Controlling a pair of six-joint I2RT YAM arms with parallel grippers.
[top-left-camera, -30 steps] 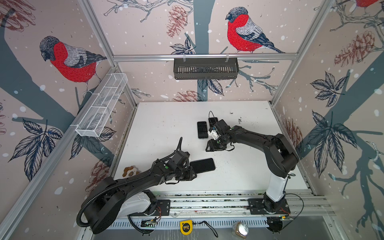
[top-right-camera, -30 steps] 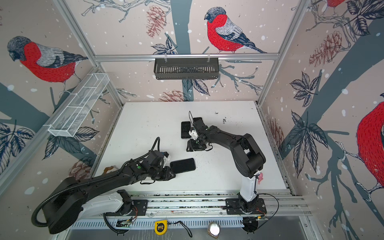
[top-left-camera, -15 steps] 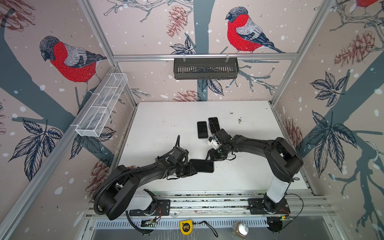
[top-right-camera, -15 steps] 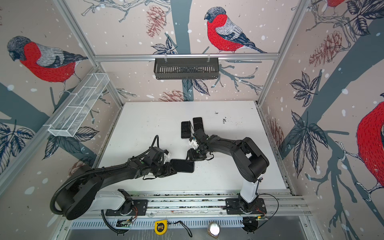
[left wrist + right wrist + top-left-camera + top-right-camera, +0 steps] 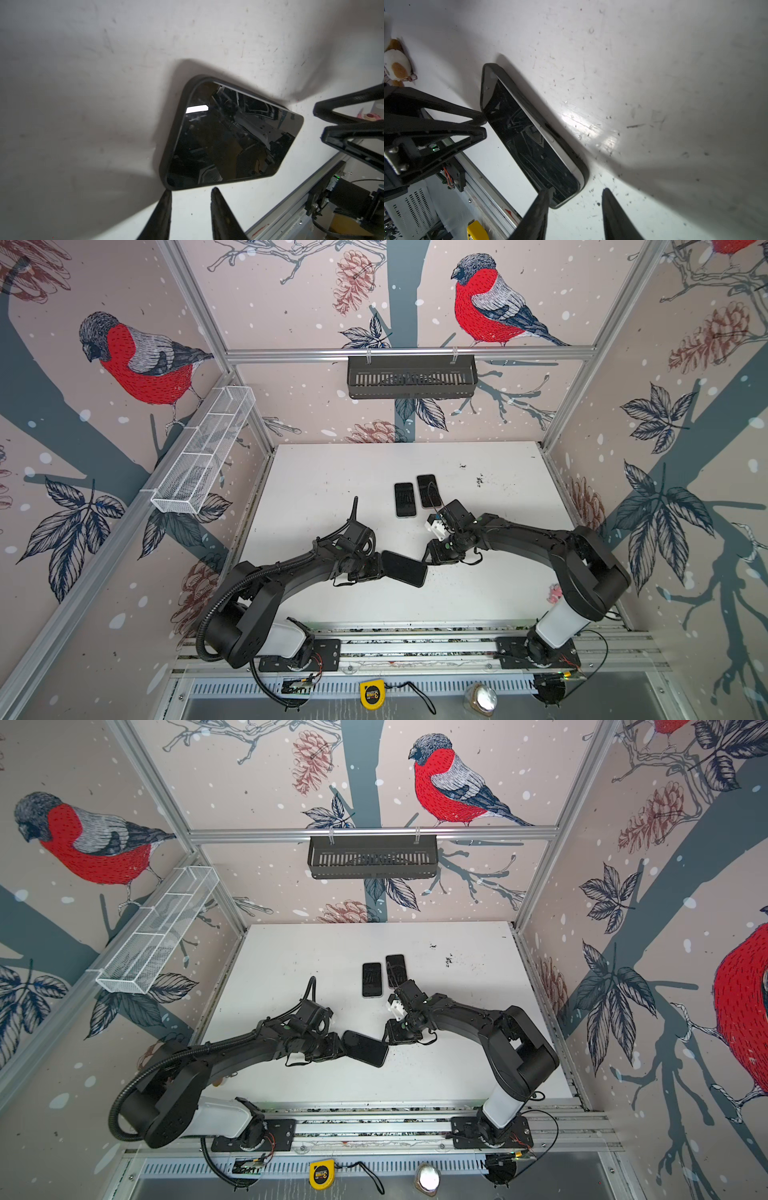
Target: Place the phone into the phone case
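The phone lies screen up in the black phone case near the table's front middle. In the right wrist view the phone's white edge stands above the case rim along one long side. My left gripper is open at one short end, one fingertip touching the case corner. My right gripper is open at the opposite end, one fingertip on the screen's corner and the other on the table.
Two more dark phones lie side by side farther back, close behind the right wrist. A plush toy sits at the left table edge. The aluminium rail and a yellow tape measure are in front.
My right gripper came forward from beside the two far phones down to the cased phone's end, and its jaws narrowed. The left arm shifted its elbow; the cased phone has turned, its right end now nearer the front.
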